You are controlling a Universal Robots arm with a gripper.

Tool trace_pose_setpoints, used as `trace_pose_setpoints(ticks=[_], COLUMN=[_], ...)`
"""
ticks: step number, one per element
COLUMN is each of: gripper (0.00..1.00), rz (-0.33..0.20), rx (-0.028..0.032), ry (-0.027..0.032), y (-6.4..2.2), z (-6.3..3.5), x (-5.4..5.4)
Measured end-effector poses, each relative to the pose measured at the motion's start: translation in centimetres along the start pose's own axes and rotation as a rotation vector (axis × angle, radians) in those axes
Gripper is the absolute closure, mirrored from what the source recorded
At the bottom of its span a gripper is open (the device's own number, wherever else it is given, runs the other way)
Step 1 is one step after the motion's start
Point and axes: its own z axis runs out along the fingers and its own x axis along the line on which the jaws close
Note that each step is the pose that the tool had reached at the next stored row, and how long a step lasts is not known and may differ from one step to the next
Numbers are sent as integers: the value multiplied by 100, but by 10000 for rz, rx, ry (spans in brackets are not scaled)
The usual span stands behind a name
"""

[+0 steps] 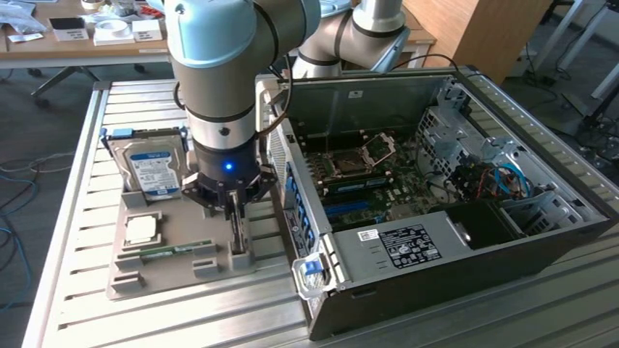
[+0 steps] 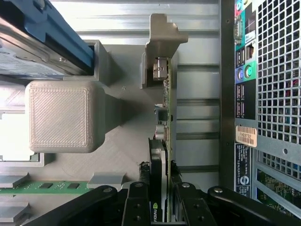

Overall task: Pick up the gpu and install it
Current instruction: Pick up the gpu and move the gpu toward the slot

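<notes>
Table [image 1: 64,217]: slatted metal, carrying a grey tray [image 1: 155,281] and, towards the exterior view's right, an open case [image 1: 541,246].
Drive [image 1: 152,170]: blue label, propped upright at the tray's far end.
Chip [image 1: 141,230]: flat in a tray pocket, with the memory stick [image 1: 177,251] lying just beside it.
Gripper [image 1: 232,206]: lowered onto the tray's edge nearest the case, its fingers [image 2: 141,190] narrow and pressed against both faces of the gpu.
Gpu [image 1: 238,235]: standing on edge in its tray slot, end away from the bracket in a grey holder, held between the fingers.
Case: side open, motherboard [image 1: 377,181] exposed.
</notes>
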Motion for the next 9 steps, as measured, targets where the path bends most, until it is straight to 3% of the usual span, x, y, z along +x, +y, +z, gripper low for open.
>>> trace_pose_setpoints(ticks=[9], gripper=[73], rz=[-1], rx=[-23], ry=[1], y=[7], z=[-151], x=[-2])
